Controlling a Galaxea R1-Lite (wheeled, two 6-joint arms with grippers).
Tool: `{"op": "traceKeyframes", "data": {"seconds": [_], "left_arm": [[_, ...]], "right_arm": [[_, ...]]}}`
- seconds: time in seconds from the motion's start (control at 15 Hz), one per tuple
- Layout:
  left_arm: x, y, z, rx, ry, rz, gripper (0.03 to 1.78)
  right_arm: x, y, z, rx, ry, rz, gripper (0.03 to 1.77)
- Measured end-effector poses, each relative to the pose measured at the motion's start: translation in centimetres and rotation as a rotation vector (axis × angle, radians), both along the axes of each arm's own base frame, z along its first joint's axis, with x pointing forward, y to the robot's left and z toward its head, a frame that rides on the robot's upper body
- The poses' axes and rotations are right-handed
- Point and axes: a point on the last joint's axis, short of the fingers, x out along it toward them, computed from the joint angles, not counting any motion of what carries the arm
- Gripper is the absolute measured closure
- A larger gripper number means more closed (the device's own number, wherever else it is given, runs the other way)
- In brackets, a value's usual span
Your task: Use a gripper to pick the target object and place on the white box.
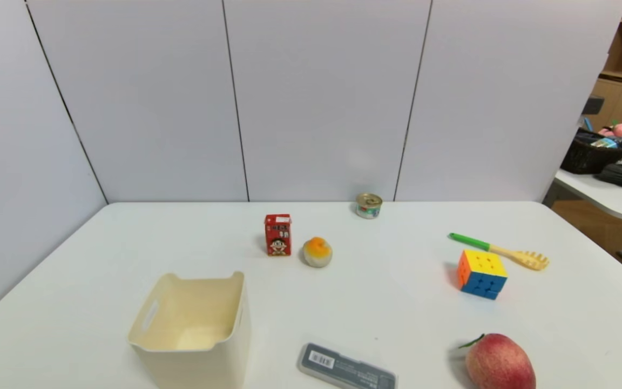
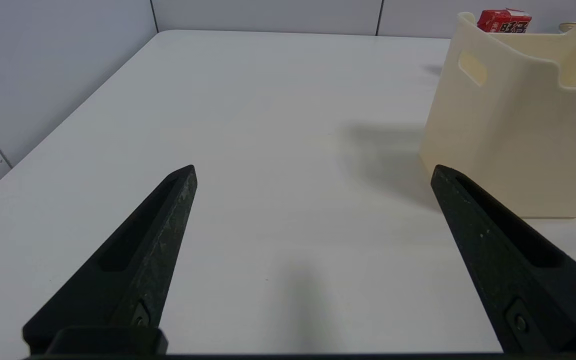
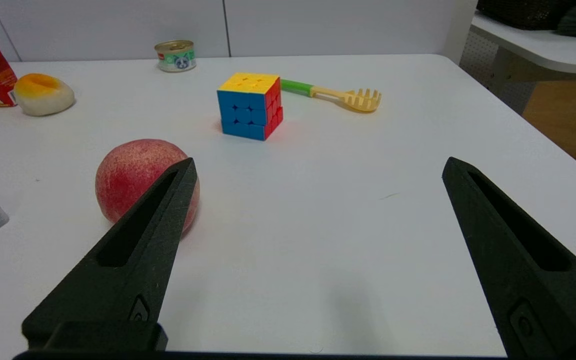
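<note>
Can (image 1: 369, 206): sat way behind the white box (image 1: 192, 329), rightward
Both grippers' fingers (image 2: 168, 225): wide open, seemingly empty

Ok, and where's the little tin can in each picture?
Head view: the tin can is at the back edge of the table, right of the red drink carton.
Left wrist view: only a bit of its rim shows, behind the white box.
Right wrist view: far edge of the table, beyond the peach.
Shared landmark: the red drink carton.
</note>
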Motion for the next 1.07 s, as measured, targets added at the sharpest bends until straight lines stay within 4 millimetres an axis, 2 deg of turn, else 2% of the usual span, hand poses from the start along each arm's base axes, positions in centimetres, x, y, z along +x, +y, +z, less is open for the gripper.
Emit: {"op": "traceKeyframes", "data": {"seconds": [0.33, 0.4, 0.6, 0.8, 0.93, 1.07], "left_arm": [[0.0, 0.0, 0.0, 0.0, 0.0, 0.0, 0.12], [0.0, 0.0, 0.0, 0.0, 0.0, 0.0, 0.12], [0.0, 0.0, 0.0, 0.0, 0.0, 0.0, 0.12], [0.0, 0.0, 0.0, 0.0, 0.0, 0.0, 0.12], [0.0, 0.0, 0.0, 0.0, 0.0, 0.0, 0.12], [0.0, 0.0, 0.0, 0.0, 0.0, 0.0, 0.12]], "right_arm": [[0.1, 0.0, 0.2, -0.021, 0.006, 0.005, 0.1], [0.2, 0.0, 0.8, -0.032, 0.006, 0.008, 0.1], [0.5, 0.1, 5.9, -0.055, -0.081, 0.085, 0.1], [1.9, 0.4, 13.2, -0.081, -0.193, 0.24, 0.1], [4.0, 0.6, 17.9, -0.09, -0.235, 0.299, 0.1], [6.7, 0.9, 21.7, -0.091, -0.255, 0.323, 0.1]]}}
